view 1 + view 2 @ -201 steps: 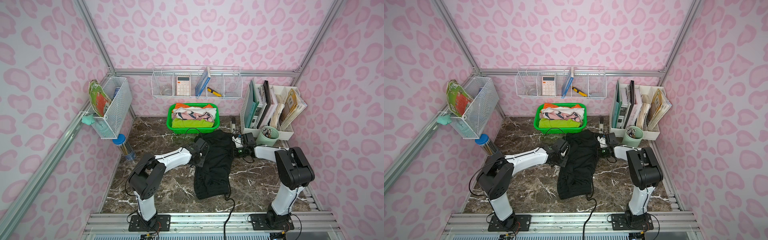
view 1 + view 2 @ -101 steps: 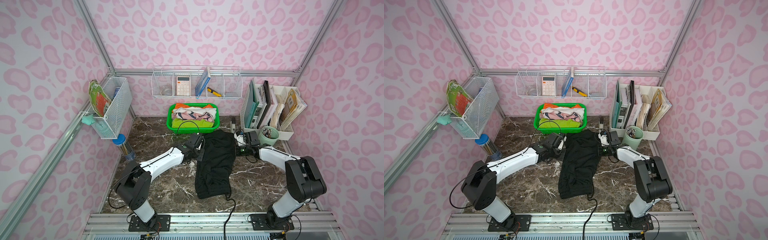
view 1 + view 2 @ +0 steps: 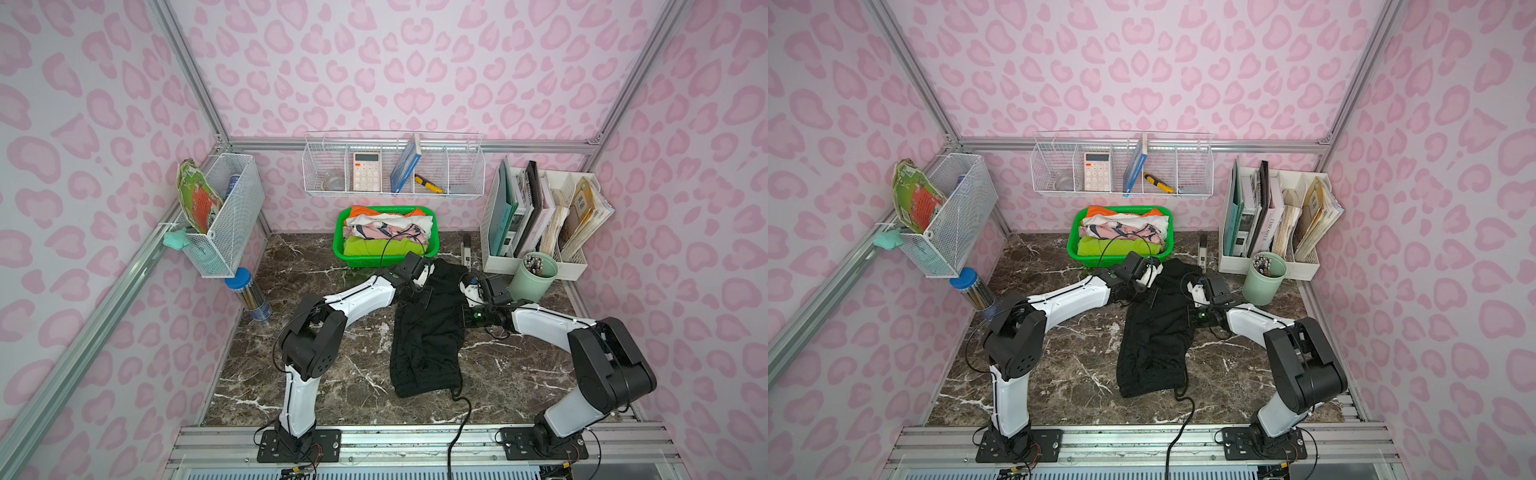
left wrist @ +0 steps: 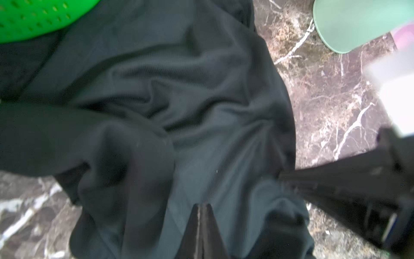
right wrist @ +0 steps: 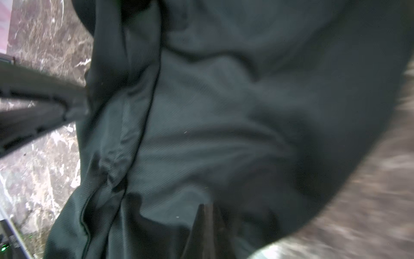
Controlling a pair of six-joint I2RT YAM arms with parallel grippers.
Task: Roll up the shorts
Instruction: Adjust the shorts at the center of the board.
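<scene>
Left end effector [image 4: 200,215] and right end effector [image 5: 205,215] each clamp 1 side edge of the shorts [image 3: 428,332], rest trailing along the counter [image 3: 332,374], guessing so the roll starts straight.

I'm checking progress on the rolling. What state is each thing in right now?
shorts: unrolled, lying as a long wrinkled strip on the table, gripped at both sides.
left hand: shut on the shorts.
right hand: shut on the shorts.
green basket: full of folded clothes.
mint cup: upright, holding pens.
blue-lidded jar: lid on.
</scene>
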